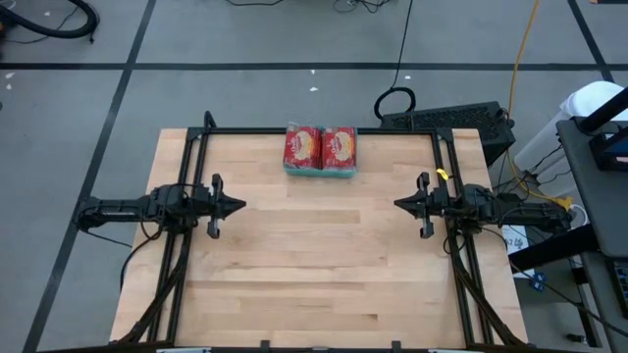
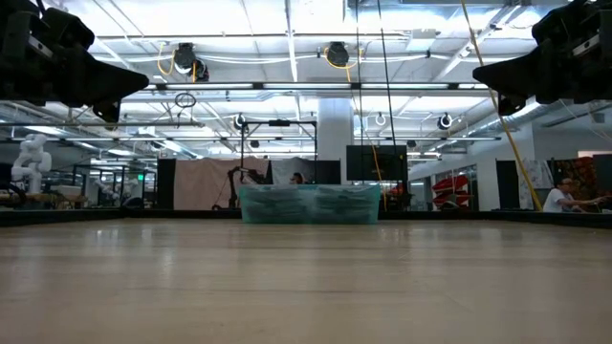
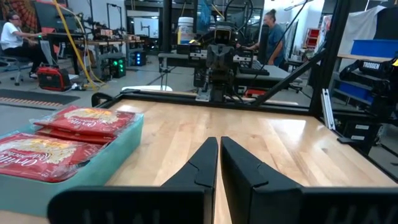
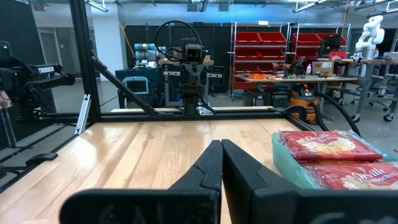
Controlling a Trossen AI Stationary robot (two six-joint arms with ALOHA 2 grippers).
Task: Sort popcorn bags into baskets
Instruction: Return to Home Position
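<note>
High view: left gripper (image 1: pixel 236 206) and right gripper (image 1: pixel 400 204), fingers pressed together, empty, well apart from basket (image 1: pixel 319 175).

We log the dark six-joint left arm (image 1: pixel 128 208) stretched level at the left side, its dark two-finger left gripper (image 1: pixel 238 205) pointing inward, fingers (image 3: pixel 199 165) drawn together with only a thin slit between them. The dark six-joint right arm (image 1: pixel 510 208) mirrors it opposite, its dark two-finger right gripper (image 1: pixel 398 204) facing the left one, well apart, fingers (image 4: pixel 249 168) likewise drawn together. In the low view we see both grippers held high above the table (image 2: pixel 306 287).
</note>
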